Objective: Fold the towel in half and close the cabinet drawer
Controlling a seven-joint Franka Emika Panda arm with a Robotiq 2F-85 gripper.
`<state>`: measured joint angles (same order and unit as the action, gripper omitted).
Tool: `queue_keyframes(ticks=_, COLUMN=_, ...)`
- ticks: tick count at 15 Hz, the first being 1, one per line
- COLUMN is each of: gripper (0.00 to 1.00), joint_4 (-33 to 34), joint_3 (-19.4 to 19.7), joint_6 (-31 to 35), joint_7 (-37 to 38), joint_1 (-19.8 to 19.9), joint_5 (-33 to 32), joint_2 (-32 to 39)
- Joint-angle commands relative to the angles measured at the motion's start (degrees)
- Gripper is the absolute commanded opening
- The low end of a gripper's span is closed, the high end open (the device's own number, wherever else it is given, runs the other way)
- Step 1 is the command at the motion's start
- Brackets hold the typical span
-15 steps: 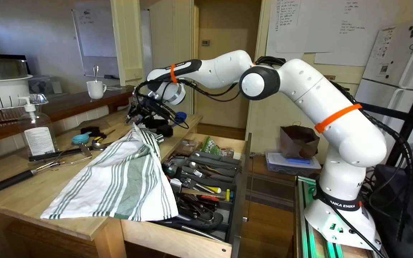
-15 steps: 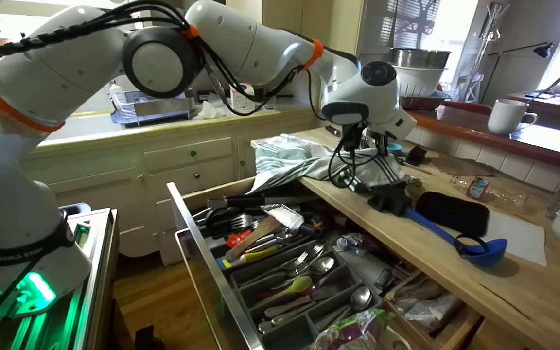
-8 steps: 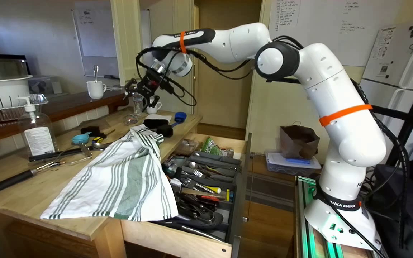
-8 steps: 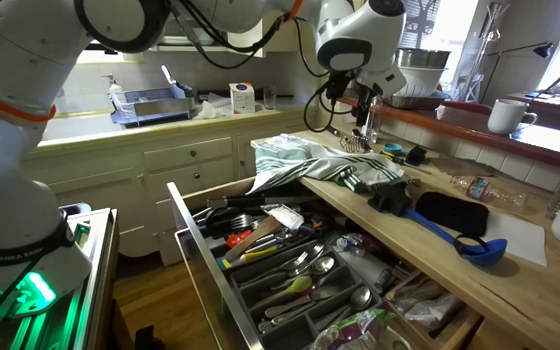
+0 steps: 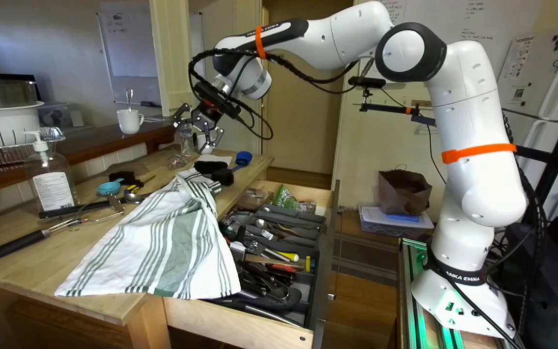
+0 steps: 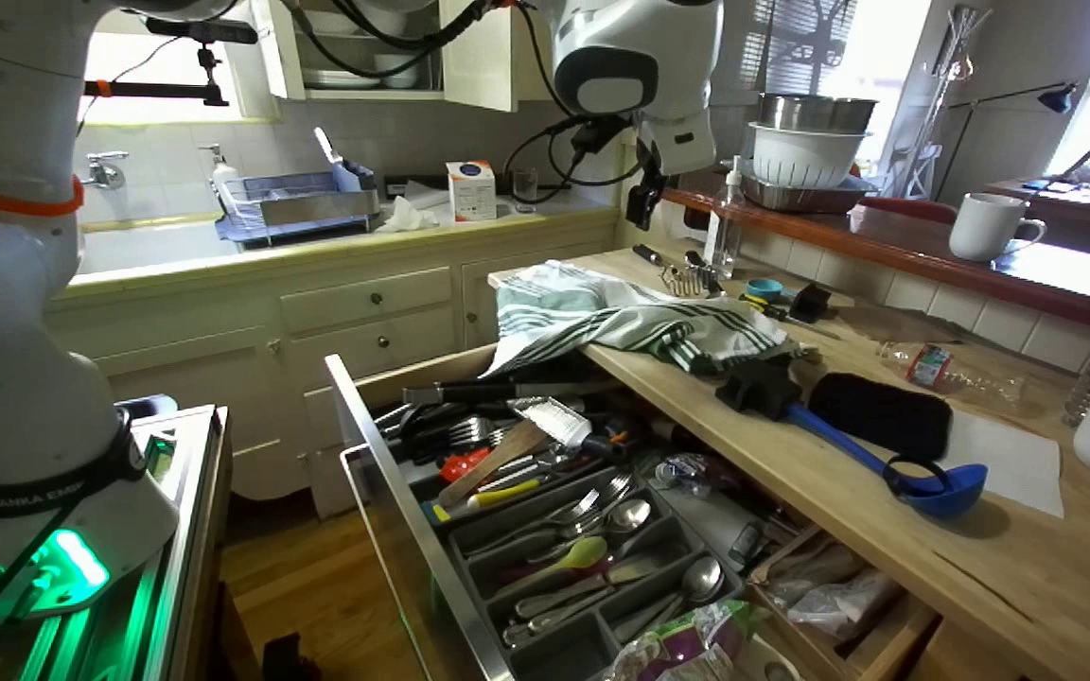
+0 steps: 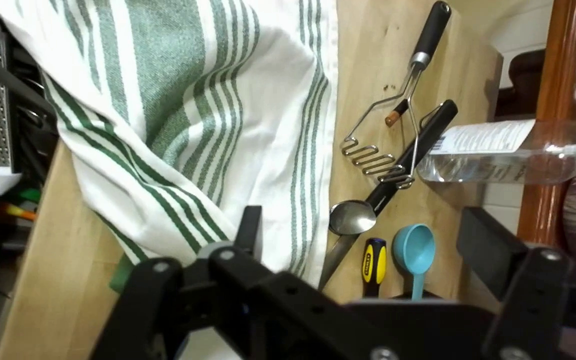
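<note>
Upper left, the gripper, spread and empty, lifts clear of the towel. Folding and drawer closing apparently remain.

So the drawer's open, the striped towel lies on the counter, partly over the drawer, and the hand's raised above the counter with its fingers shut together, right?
No, the fingers aren't shut: the wrist view shows them wide apart. The drawer is open, the striped towel lies on the counter, partly over the drawer, and the hand is raised above the counter.
</note>
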<state>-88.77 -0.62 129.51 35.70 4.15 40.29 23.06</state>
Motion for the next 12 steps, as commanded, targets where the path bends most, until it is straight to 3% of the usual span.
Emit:
queue_keyframes(ticks=1, gripper=1.00, joint_4=-14.2, joint_3=2.6, joint_6=11.3, joint_7=8.5, joint_1=-5.5, joint_5=-4.4, joint_2=-6.8)
queue_keyframes(ticks=5, gripper=1.00, joint_4=-27.1, joint_3=4.5, joint_6=17.0, joint_7=18.6, joint_1=-9.6, joint_5=-17.8, joint_2=-10.2)
queue_keyframes(ticks=6, gripper=1.00, joint_4=-18.9, joint_3=2.1, joint_6=14.4, joint_7=14.3, joint_1=-6.7, joint_5=-13.0, joint_2=-6.1)
queue_keyframes(ticks=8, gripper=1.00, joint_4=-23.6, joint_3=2.5, joint_6=16.0, joint_7=16.7, joint_1=-7.8, joint_5=-16.2, joint_2=-7.4)
queue_keyframes(ticks=12, gripper=1.00, joint_4=-25.3, joint_3=2.9, joint_6=16.2, joint_7=17.2, joint_1=-7.9, joint_5=-16.8, joint_2=-8.8)
